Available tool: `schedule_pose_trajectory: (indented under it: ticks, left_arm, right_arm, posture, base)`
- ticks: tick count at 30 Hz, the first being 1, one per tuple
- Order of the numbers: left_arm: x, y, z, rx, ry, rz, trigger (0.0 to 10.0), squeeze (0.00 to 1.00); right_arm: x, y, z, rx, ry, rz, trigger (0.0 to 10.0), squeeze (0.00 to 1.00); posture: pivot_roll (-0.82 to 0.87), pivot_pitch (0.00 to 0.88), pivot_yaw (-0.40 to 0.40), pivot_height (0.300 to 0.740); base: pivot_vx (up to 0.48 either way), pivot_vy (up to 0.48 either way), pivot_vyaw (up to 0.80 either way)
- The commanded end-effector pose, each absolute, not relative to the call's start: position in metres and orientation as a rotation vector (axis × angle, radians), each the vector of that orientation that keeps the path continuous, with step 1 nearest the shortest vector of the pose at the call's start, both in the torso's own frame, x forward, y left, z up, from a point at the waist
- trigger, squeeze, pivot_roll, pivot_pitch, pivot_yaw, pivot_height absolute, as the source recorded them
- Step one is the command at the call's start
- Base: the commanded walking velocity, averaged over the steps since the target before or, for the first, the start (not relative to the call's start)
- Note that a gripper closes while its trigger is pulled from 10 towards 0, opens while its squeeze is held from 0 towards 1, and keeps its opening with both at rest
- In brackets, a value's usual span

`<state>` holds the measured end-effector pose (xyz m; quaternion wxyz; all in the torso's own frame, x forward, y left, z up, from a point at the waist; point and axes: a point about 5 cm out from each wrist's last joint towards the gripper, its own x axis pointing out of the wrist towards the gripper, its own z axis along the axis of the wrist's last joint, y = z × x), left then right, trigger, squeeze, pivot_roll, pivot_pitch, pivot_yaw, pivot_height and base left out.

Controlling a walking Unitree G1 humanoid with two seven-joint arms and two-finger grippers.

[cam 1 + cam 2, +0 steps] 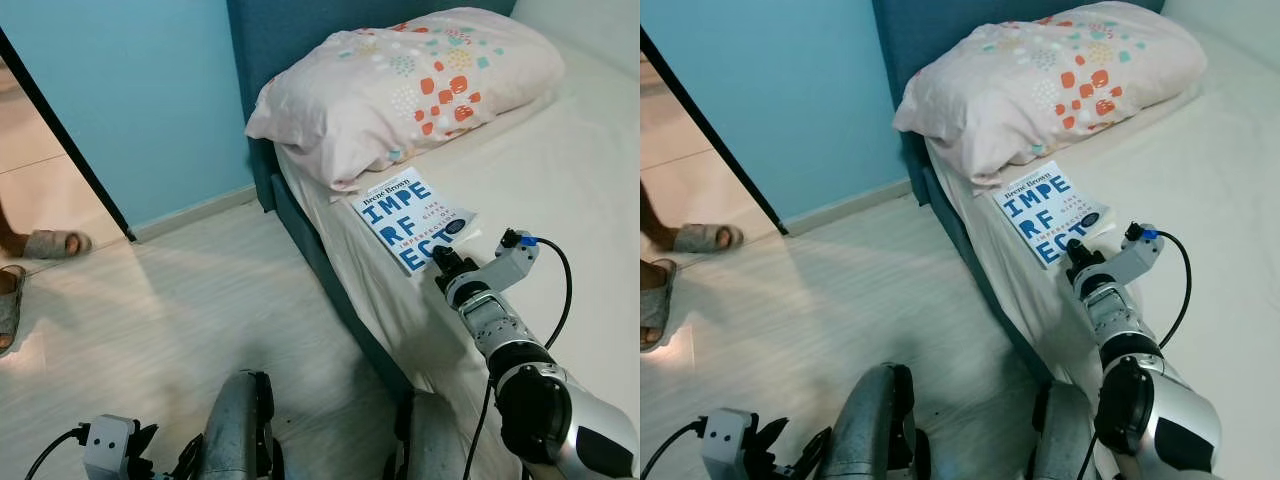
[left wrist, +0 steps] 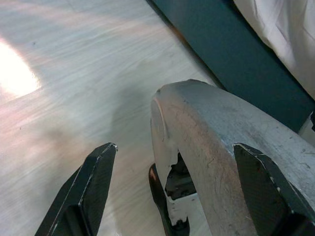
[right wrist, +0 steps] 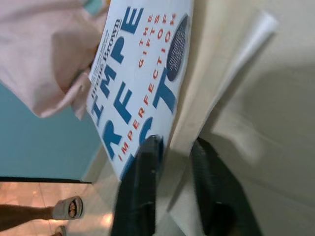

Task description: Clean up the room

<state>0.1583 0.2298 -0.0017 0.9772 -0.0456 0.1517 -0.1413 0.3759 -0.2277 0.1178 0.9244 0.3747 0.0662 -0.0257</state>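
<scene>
Parted slightly, the right gripper was positioned at the near corner of the book, which lay flat beside the pillow, long axis along the bed edge; the left gripper, spread, was hung idle.

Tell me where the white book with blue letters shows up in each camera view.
Left eye view: book on the bed, below the pillow.
Right eye view: same spot.
Right wrist view: cover, right claw at its edge.
Left wrist view: not there.
Shared landmark: the pillow.

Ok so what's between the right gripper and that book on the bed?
Nothing lies between: in the right wrist view the right gripper has its fingers straddling the near corner of the book, with bed sheet beside it.
</scene>
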Motion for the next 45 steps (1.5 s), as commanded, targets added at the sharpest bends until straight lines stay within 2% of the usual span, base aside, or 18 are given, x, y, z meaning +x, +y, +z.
schedule_pose_trajectory:
  ticks: [1, 4, 8, 10, 17, 18, 19, 21, 22, 27, 28, 30, 32, 33, 34, 36, 40, 45]
  left_arm:
    - [0.141, 0.225, -0.016, -0.111, 0.417, -0.304, 10.0, 0.00]
    - [0.145, 0.223, -0.018, -0.121, 0.420, -0.298, 10.0, 0.00]
    - [0.147, 0.222, -0.020, -0.127, 0.418, -0.290, 10.0, 0.00]
    - [0.155, 0.218, -0.025, -0.146, 0.427, -0.281, 10.0, 0.00]
    - [0.167, 0.208, -0.032, -0.177, 0.453, -0.302, 10.0, 0.00]
    - [0.171, 0.206, -0.033, -0.184, 0.460, -0.305, 10.0, 0.00]
    - [0.175, 0.204, -0.035, -0.187, 0.468, -0.304, 10.0, 0.00]
    - [0.175, 0.204, -0.035, -0.187, 0.468, -0.304, 10.0, 0.00]
    - [0.182, 0.205, -0.037, -0.177, 0.483, -0.281, 10.0, 0.00]
    - [0.189, 0.208, -0.038, -0.158, 0.496, -0.247, 10.0, 0.00]
    - [0.202, 0.218, -0.036, -0.120, 0.504, -0.167, 10.0, 0.00]
    - [0.202, 0.218, -0.036, -0.120, 0.504, -0.167, 10.0, 0.00]
    - [0.225, 0.238, -0.028, -0.062, 0.502, -0.016, 10.0, 0.00]
    - [0.225, 0.238, -0.028, -0.062, 0.502, -0.016, 10.0, 0.00]
    - [0.237, 0.246, -0.021, -0.058, 0.493, 0.067, 10.0, 0.00]
    - [0.239, 0.246, -0.023, -0.067, 0.508, 0.096, 10.0, 0.00]
    - [0.238, 0.245, -0.025, -0.068, 0.521, 0.103, 10.0, 0.00]
    - [0.239, 0.238, -0.030, -0.049, 0.565, 0.096, 10.0, 0.00]
  right_arm:
    - [0.373, -0.231, 0.114, 0.756, 0.149, -0.079, 10.0, 1.00]
    - [0.370, -0.238, 0.111, 0.749, 0.144, -0.108, 10.0, 1.00]
    - [0.368, -0.241, 0.109, 0.744, 0.147, -0.114, 10.0, 1.00]
    - [0.357, -0.250, 0.094, 0.739, 0.159, -0.145, 10.0, 1.00]
    - [0.330, -0.269, 0.064, 0.785, 0.177, -0.230, 10.0, 0.98]
    - [0.322, -0.271, 0.055, 0.818, 0.183, -0.254, 10.0, 0.68]
    - [0.311, -0.273, 0.044, 0.830, 0.199, -0.275, 10.0, 0.00]
    - [0.311, -0.273, 0.044, 0.830, 0.199, -0.275, 10.0, 0.00]
    - [0.298, -0.272, 0.028, 0.831, 0.233, -0.295, 10.0, 0.00]
    - [0.285, -0.269, 0.014, 0.833, 0.266, -0.303, 10.0, 0.00]
    - [0.273, -0.260, 0.001, 0.831, 0.293, -0.261, 10.0, 0.00]
    - [0.273, -0.260, 0.001, 0.831, 0.293, -0.261, 10.0, 0.00]
    - [0.261, -0.241, -0.015, 0.824, 0.341, -0.175, 10.0, 0.00]
    - [0.261, -0.241, -0.015, 0.824, 0.341, -0.175, 10.0, 0.00]
    - [0.257, -0.225, -0.021, 0.813, 0.384, -0.111, 10.0, 0.00]
    - [0.256, -0.216, -0.024, 0.803, 0.410, -0.072, 10.0, 0.00]
    - [0.256, -0.213, -0.025, 0.799, 0.416, -0.057, 10.0, 0.00]
    - [0.264, -0.195, -0.022, 0.787, 0.433, 0.023, 10.0, 0.00]
  posture:
    - [0.34, 0.328, -0.028, 0.556]
    - [0.31, 0.292, -0.035, 0.556]
    - [0.31, 0.288, -0.036, 0.556]
    - [0.27, 0.238, -0.041, 0.556]
    - [0.22, 0.201, -0.045, 0.556]
    - [0.20, 0.171, -0.051, 0.556]
    - [0.18, 0.152, -0.056, 0.556]
    - [0.18, 0.152, -0.056, 0.556]
    - [0.17, 0.125, -0.065, 0.556]
    - [0.16, 0.109, -0.069, 0.556]
    - [0.14, 0.068, -0.084, 0.561]
    - [0.14, 0.068, -0.084, 0.561]
    - [0.12, 0.023, -0.090, 0.571]
    - [0.12, 0.023, -0.090, 0.571]
    - [0.11, 0.000, -0.116, 0.581]
    - [0.13, 0.000, -0.117, 0.590]
    - [0.13, 0.000, -0.116, 0.595]
    - [0.12, 0.000, -0.112, 0.610]
  base:
    - [0.000, 0.000, 0.00]
    - [0.000, 0.000, 0.00]
    - [0.000, 0.000, 0.00]
    - [0.000, 0.000, 0.00]
    - [0.000, 0.000, 0.00]
    - [0.000, 0.000, 0.00]
    - [0.000, 0.000, 0.00]
    - [0.000, 0.000, 0.00]
    - [0.000, 0.000, 0.00]
    - [0.000, 0.000, 0.00]
    - [0.000, 0.000, 0.00]
    - [0.000, 0.000, 0.00]
    - [0.000, 0.000, 0.00]
    - [0.000, 0.000, 0.00]
    - [0.000, 0.000, 0.00]
    - [0.000, 0.000, 0.00]
    - [0.000, 0.000, 0.00]
    - [-0.343, 0.000, 0.00]
